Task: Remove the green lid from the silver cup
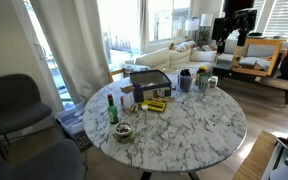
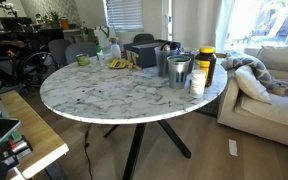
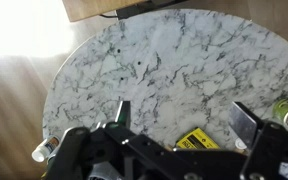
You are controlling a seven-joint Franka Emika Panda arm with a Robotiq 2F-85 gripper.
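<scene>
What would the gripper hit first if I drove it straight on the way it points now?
Probably the bare marble tabletop: in the wrist view the open gripper frames plain marble, with a yellow packet close beside that line. Depth is unclear, so it could be the packet.

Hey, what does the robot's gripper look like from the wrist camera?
The gripper is black and blocky, with two chunky, jointed fingers that end in flat, greyish pads. No cables or markings can be made out on it.
</scene>
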